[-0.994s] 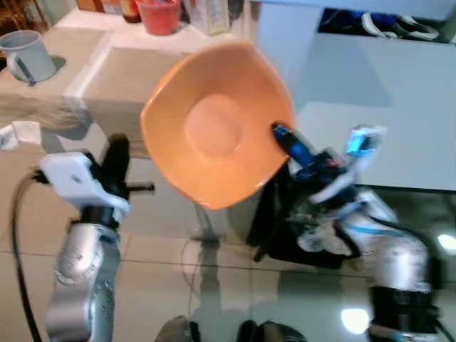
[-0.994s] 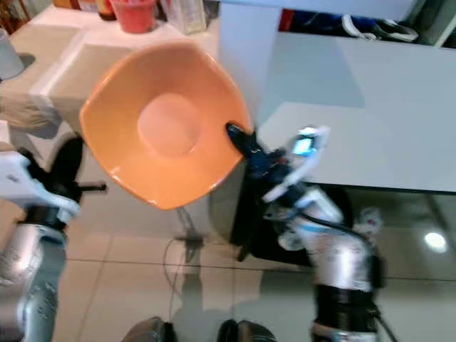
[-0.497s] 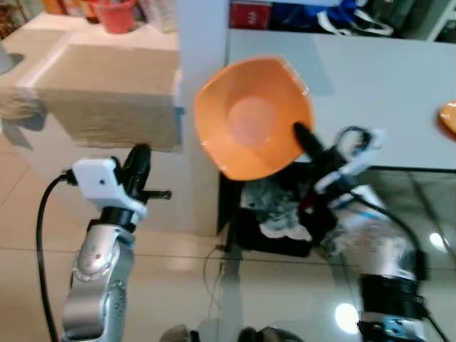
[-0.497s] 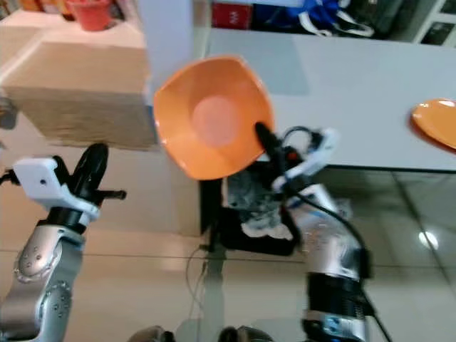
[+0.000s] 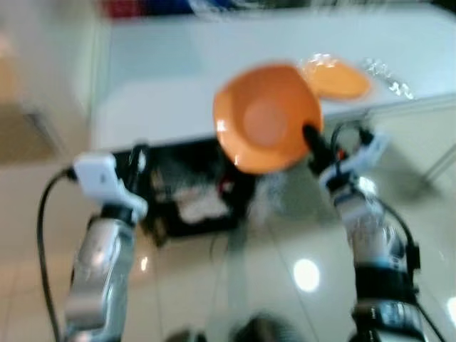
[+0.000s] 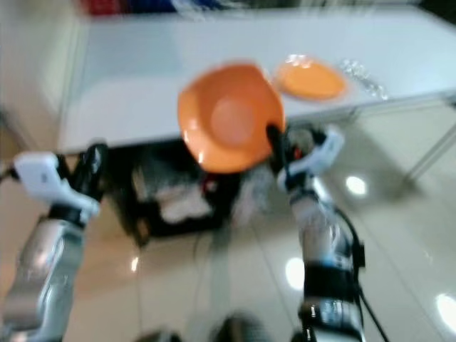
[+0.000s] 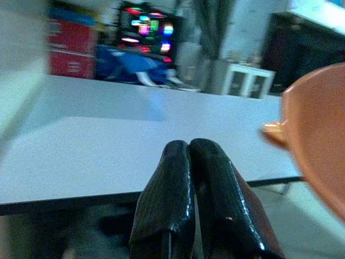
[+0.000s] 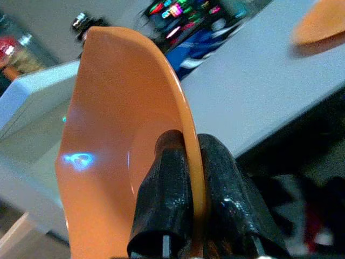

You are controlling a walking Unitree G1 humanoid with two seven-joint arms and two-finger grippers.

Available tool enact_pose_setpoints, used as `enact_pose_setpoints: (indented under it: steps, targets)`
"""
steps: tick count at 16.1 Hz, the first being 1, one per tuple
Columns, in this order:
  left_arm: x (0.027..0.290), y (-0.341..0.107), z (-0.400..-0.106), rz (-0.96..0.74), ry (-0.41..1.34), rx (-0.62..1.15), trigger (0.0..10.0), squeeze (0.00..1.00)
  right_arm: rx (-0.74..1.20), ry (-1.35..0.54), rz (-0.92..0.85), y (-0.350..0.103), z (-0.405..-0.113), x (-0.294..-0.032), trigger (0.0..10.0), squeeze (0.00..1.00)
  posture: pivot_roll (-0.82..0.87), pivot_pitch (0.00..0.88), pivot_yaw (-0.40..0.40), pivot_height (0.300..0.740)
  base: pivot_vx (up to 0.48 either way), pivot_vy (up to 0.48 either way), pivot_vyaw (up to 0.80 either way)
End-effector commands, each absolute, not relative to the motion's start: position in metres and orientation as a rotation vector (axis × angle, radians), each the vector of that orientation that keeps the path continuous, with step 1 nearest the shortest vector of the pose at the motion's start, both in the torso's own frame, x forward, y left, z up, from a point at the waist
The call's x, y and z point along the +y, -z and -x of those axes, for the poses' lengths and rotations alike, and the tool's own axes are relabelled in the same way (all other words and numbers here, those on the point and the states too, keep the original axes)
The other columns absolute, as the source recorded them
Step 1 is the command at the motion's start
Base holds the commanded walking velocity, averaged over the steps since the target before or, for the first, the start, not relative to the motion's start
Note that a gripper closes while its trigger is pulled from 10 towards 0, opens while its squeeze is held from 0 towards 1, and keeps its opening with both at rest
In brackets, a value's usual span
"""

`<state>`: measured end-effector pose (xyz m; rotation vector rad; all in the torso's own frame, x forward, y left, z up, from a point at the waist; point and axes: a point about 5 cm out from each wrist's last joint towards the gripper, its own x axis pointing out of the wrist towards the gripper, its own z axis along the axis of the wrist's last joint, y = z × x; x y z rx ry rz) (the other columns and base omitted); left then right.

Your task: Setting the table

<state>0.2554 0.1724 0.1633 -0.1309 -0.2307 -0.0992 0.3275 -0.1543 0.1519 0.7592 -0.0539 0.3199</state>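
Carrying the orange bowl (image 5: 267, 117), rim pinched by my right gripper (image 8: 186, 178), left gripper (image 7: 188, 178) closed empty; next, set it on the white table (image 5: 178, 64) near the orange plate (image 5: 335, 77).

Closed left gripper (image 7: 190, 156) before white table (image 7: 97, 156)

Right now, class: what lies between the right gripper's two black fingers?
The orange bowl's rim, pinched by the right gripper, one finger on each side, seen in the right wrist view.
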Motion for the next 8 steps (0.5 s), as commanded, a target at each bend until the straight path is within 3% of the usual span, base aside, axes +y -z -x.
enact_pose_setpoints:
  steps: [1,4,6,8]
  targets:
    - [0.1675,-0.1625,-0.2564,0.129,0.114,-0.219,10.0,0.00,-0.095,-0.329,-0.749,-0.1617,-0.3305,-0.1529,10.0,0.00,-0.11,0.100,0.010,0.740,0.000,-0.330,-0.80]
    - [0.1653,-0.1598,-0.2582,0.121,0.102,-0.206,10.0,0.00,-0.098,-0.295,-0.743,-0.1601,-0.3321,-0.1544,10.0,0.00,-0.12,0.097,0.010,0.740,0.000,0.000,-0.80]
    - [0.1639,-0.1590,-0.2581,0.108,0.116,-0.204,10.0,0.00,-0.096,-0.288,-0.721,-0.1600,-0.3319,-0.1519,10.0,0.00,-0.12,0.094,0.009,0.740,0.480,0.000,0.00]
    - [0.1621,-0.1605,-0.2589,0.118,0.124,-0.208,10.0,0.00,-0.080,-0.309,-0.732,-0.1593,-0.3327,-0.1479,10.0,0.00,-0.12,0.092,0.009,0.740,0.480,0.000,-0.72]
